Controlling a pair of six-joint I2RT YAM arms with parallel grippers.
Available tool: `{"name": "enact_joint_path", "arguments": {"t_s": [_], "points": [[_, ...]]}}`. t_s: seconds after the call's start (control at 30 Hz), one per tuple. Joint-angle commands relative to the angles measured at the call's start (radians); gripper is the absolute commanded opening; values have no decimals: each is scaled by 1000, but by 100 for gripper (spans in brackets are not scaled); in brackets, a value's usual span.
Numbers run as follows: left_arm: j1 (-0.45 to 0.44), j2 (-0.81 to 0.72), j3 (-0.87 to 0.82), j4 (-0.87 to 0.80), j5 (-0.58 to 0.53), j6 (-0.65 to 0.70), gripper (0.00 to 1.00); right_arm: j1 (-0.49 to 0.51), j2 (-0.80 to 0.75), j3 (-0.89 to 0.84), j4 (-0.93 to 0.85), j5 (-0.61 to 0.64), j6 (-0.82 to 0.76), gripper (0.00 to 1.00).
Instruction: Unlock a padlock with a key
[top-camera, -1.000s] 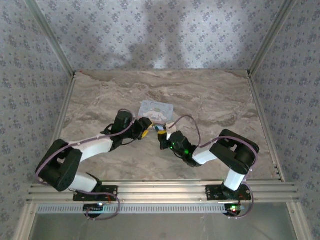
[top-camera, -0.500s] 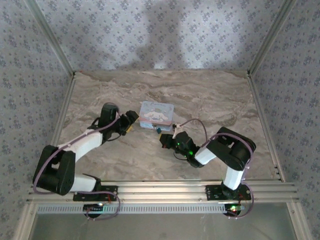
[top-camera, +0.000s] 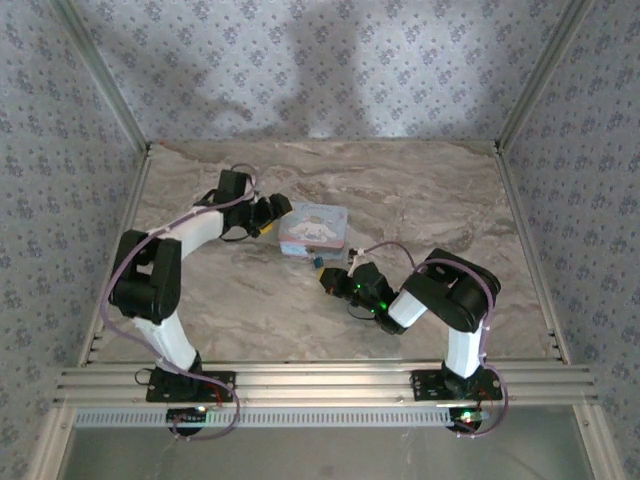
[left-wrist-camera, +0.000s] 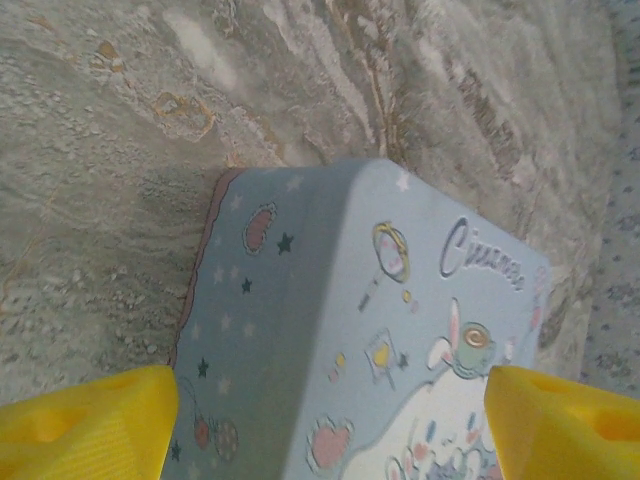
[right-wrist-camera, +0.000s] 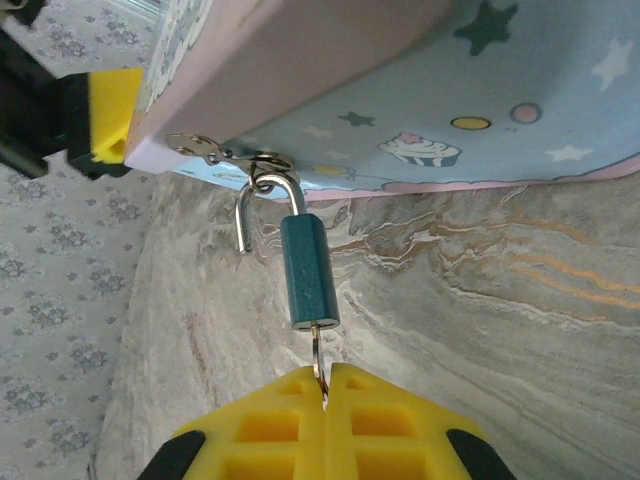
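Right fingers (right-wrist-camera: 285, 425), yellow and clenched, pinch the thin metal key (right-wrist-camera: 319, 360) that sticks out of the bottom of the small teal metal padlock (right-wrist-camera: 308, 270). That padlock hangs by its silver shackle (right-wrist-camera: 262, 200) from the pale blue cartoon-printed tin (right-wrist-camera: 480, 90), its long axis running straight from those fingers toward the tin. The shackle's free leg looks sprung from the body. Left fingers (left-wrist-camera: 85, 425) stand spread and released to either side of the tin's left end on the marbled desk (left-wrist-camera: 90, 150). The right arm is nearer.
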Motion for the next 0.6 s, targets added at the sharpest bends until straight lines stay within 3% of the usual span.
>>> {"name": "enact_joint_path", "arguments": {"t_s": [0.0,0.33,0.57], "points": [[-16,43,54,-77,29,62,80,-9,9,-3,-33,-4,20,0],[-33,82,15,-67,-15,54,76,-15,-19,-27,-61,17,4,3],[-34,61,-57,-41,-37,36,72,-17,-180,-34,-286,82,-119,30]]}}
